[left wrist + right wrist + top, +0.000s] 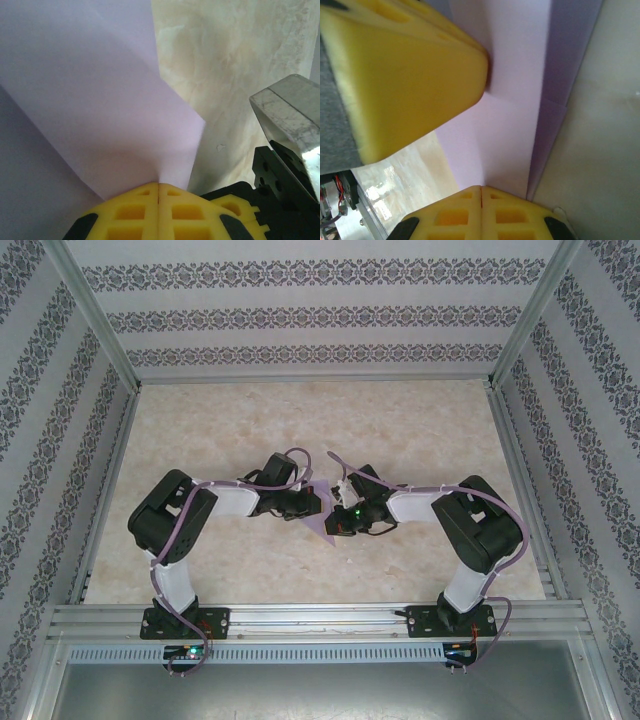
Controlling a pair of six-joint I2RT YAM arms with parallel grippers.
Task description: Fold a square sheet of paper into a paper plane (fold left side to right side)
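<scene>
The folded lavender paper (100,100) is between the two arms, over the middle of the tabletop (420,420). The left jaws and the right jaws each pinch one edge of it.

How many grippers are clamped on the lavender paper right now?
2. The left gripper pinches the paper on its left side, over mid-table; the right gripper pinches it from the opposite side.

The right pincer (481,190) pinches the folded lavender paper (515,85), which the left pincer (472,70) grips farther up.
</scene>
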